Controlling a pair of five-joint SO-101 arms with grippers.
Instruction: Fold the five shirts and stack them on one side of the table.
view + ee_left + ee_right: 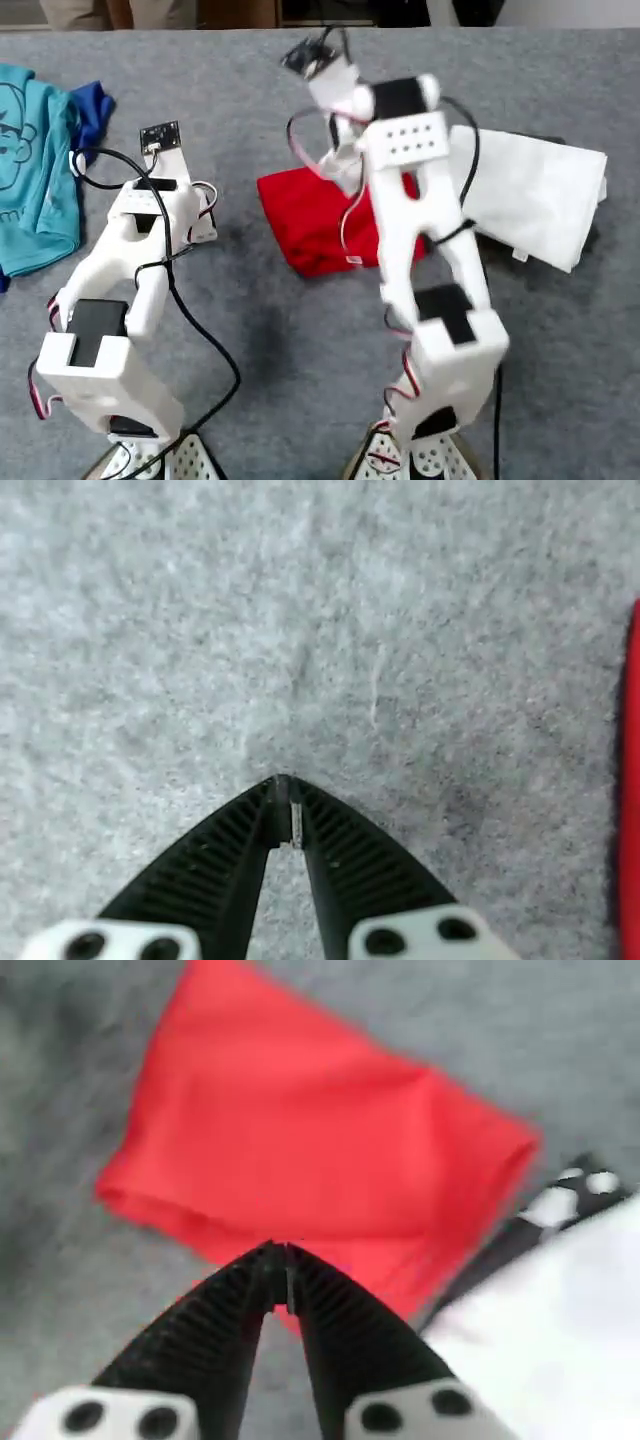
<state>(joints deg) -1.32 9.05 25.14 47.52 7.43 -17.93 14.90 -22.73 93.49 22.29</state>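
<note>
Seen from above, the red shirt (pixel 315 225) lies folded near the middle of the grey table (pixel 250 340). The white shirt (pixel 530 195) is just beside it at 3 o'clock, lying over something dark that I cannot make out. Far off at 9 o'clock, against the table's edge, lies the teal shirt (pixel 30 170), and a blue shirt (pixel 95 105) peeps out from under it at about 1 o'clock of it. The right pincer (pixel 280 1260) is closed on nothing, tips together. It stands over the near edge of the red shirt with the cloth spread out beyond the tips; it does not touch the cloth. The left pincer (pixel 283 798) is also closed and empty, resting on bare table. The red shirt lies well apart from its tips, at about 3 o'clock of that arm in the view from above.
</note>
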